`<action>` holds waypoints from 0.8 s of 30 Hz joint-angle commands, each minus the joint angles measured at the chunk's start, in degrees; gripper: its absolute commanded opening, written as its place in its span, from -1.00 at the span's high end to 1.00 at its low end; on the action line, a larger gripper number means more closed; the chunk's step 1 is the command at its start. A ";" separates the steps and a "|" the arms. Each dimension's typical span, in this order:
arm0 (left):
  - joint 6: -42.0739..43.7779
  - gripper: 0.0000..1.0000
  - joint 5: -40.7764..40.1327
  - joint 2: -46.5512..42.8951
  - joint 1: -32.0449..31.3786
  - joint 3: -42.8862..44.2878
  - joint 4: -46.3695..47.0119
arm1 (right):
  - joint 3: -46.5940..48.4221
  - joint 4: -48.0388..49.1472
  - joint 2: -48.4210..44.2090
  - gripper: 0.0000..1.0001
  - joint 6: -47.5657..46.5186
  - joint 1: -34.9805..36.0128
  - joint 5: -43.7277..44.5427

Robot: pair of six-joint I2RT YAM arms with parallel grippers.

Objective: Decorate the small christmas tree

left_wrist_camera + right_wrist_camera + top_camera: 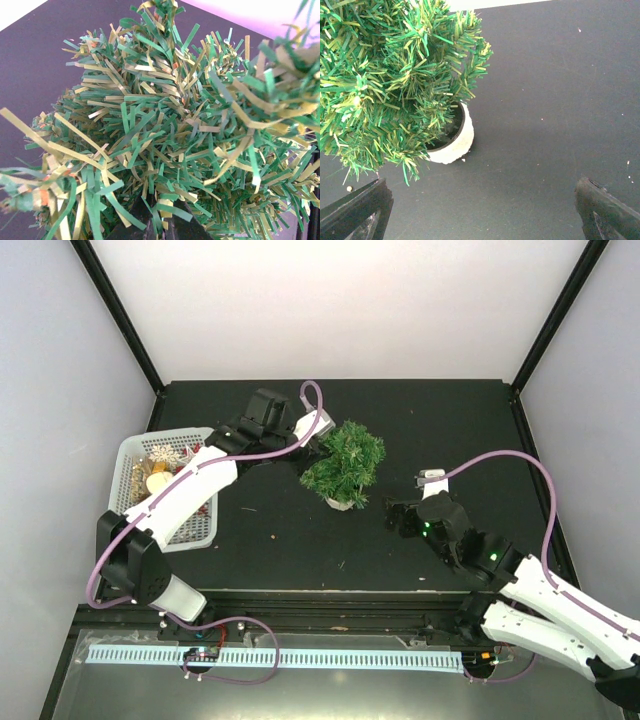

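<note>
— Green needles press right against your left fingers (142, 226), which are buried in the small christmas tree (345, 462). I cannot tell whether they clench anything. How far along are you?

— Barely begun, I'd judge. Your right fingers (355, 212) are spread wide and empty, the cream pot (452, 145) just ahead of them on the table (545, 100). No bauble shows on any branch. The gold ornaments (160, 478) lie in the white basket (150, 437), well to the left of your left fingers. No writing is legible.

- Left wrist view: the small christmas tree (165, 125) overruns every edge — pot hidden, and needles bury the left gripper's (156, 226) jaws, gap unreadable.
- Right wrist view: top and left edges cut the tree.
- Top view: basket (128, 446) trinkets (160, 472) — too small to identify.
</note>
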 commanded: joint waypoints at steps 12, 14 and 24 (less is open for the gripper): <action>0.81 0.97 3.51 -1.55 -1.01 -1.33 0.10 | 0.03 2.47 1.64 -1.00 0.21 0.10 0.49; 0.88 0.87 3.30 -1.37 -0.99 -1.28 0.14 | 0.10 2.54 1.85 -1.00 0.16 0.04 0.52; 1.96 -0.09 1.10 -1.30 -1.03 -0.57 -0.43 | -0.05 2.94 2.21 -1.00 0.21 0.09 0.53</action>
